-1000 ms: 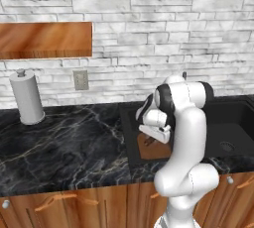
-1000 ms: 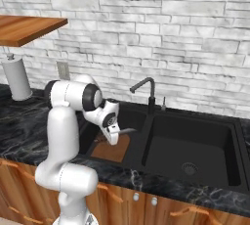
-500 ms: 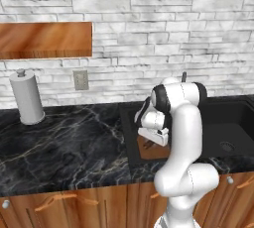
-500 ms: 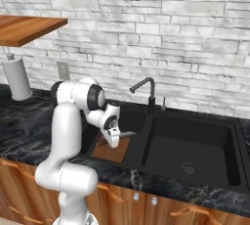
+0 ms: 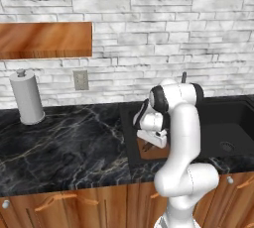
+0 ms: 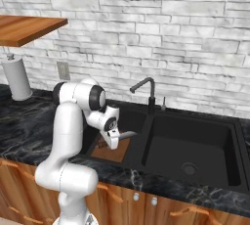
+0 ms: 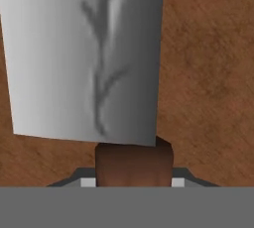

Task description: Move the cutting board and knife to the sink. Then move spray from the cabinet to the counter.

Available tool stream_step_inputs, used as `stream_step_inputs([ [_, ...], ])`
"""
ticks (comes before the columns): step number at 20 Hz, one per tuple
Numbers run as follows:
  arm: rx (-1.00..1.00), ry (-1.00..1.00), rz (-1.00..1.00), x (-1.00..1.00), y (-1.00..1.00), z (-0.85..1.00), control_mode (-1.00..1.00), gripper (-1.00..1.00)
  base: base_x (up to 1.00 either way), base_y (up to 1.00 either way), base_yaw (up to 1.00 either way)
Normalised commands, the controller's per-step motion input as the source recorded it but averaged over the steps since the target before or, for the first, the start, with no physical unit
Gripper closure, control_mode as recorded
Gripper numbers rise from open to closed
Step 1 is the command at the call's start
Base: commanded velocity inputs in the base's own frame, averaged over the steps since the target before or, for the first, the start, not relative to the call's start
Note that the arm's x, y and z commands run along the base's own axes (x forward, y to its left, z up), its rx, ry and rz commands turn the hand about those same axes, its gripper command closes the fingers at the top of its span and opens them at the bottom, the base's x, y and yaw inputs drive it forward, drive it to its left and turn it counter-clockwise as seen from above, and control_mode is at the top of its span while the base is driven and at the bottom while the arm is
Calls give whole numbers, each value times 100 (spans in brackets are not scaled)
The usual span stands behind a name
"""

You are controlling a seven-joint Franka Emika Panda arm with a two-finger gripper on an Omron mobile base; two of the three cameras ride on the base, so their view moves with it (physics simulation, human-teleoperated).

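Observation:
My gripper (image 6: pixel 114 140) is shut on the reddish-brown handle of the knife (image 7: pixel 84 58). Its silvery blade (image 6: pixel 128 134) juts toward the sink's main basin (image 6: pixel 190 146). The knife hangs just above the brown cutting board (image 6: pixel 108 151), which lies flat in the dark recess left of that basin. In the hand view the blade covers part of the cutting board (image 7: pixel 208 48). From the left base view the gripper (image 5: pixel 151 142) points down over the board (image 5: pixel 155 151), partly behind my arm. The cabinet (image 5: pixel 44 39) hangs at the upper left; the spray is out of view.
A paper towel roll (image 5: pixel 27 98) stands at the back left of the black marble counter (image 5: pixel 64 147). A dark faucet (image 6: pixel 146 92) rises behind the sink. A wall outlet (image 5: pixel 80 79) sits on the brick wall. Brown cupboards run below the counter.
The gripper has sunk a little toward the cutting board with the knife still in it, and the arm's upper joints have swung slightly. The board has not moved.

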Motion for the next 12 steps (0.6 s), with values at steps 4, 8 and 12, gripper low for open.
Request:
stream_step_inputs([
  [4,0,6,0,3,0,-23,-100,100,0,0,0],
  [8,0,1,0,-2,0,-24,-100,100,0,0,0],
  [12,0,-1,-1,-10,-1,-10,-100,-100,0,0,0],
])
